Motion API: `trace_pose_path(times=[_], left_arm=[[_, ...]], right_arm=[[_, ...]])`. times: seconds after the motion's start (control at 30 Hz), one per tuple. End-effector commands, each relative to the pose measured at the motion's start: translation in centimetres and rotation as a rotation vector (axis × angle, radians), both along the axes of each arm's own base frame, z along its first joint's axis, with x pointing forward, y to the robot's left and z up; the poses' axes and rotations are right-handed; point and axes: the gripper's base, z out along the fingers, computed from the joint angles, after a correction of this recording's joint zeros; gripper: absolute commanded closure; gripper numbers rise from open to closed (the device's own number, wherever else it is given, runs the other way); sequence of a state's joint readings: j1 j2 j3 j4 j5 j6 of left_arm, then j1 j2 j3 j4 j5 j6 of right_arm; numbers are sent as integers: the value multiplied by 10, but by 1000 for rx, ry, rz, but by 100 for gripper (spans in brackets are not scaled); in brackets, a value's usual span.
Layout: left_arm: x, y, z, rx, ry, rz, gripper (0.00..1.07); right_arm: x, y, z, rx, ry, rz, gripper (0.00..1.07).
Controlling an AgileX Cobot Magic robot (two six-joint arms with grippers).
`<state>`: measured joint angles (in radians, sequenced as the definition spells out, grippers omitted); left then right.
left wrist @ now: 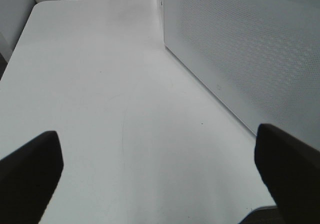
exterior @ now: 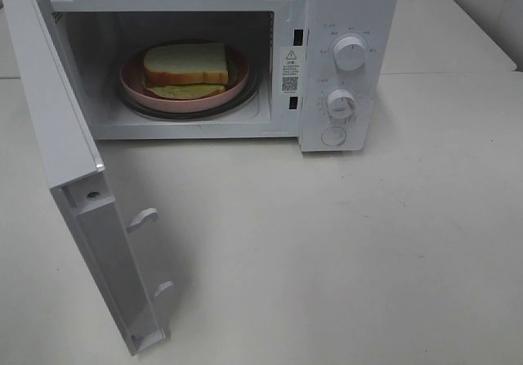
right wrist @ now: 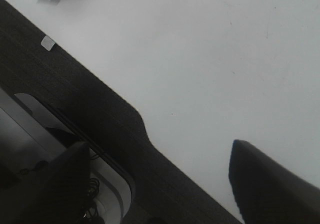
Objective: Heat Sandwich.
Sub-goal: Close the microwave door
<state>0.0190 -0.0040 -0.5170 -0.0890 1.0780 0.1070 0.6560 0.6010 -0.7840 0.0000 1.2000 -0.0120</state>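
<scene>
High view: sandwich [exterior: 186, 69] sits on plate [exterior: 129, 79] inside microwave [exterior: 351, 14], door [exterior: 69, 144] wide open, so loading looks done; shutting door & setting timer knob [exterior: 341, 104] are left. Left wrist: jaws spread, empty, beside microwave wall over table [left wrist: 100, 83]. Right wrist: jaws spread, empty, at table edge.
</scene>
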Motion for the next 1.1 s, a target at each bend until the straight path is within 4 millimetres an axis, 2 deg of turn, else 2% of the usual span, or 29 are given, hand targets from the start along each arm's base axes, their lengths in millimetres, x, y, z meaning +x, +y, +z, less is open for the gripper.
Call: trace_pose_path(times=[0.03, 0.17, 0.47, 0.57, 0.77, 0.93, 1.1], left_arm=[[-3, 0, 1, 2, -31, 4, 7], [-3, 0, 1, 2, -31, 4, 7], [-3, 0, 1, 2, -31, 4, 7], [-3, 0, 1, 2, -31, 4, 7], [-3, 0, 1, 2, -31, 4, 7], [-3, 0, 1, 2, -31, 4, 7], [-3, 0, 1, 3, -31, 4, 7]], right_arm=[[-7, -7, 1, 18, -1, -47, 33], [-17, -24, 4, 46, -61, -198, 33], [-41, -44, 7, 70, -220, -394, 34], [-51, -49, -1, 62, -276, -448, 34], [-69, -54, -31, 69, -392, -569, 34], [-72, -52, -48, 88, -473, -637, 34], [-69, -48, -49, 145, -532, -639, 34]])
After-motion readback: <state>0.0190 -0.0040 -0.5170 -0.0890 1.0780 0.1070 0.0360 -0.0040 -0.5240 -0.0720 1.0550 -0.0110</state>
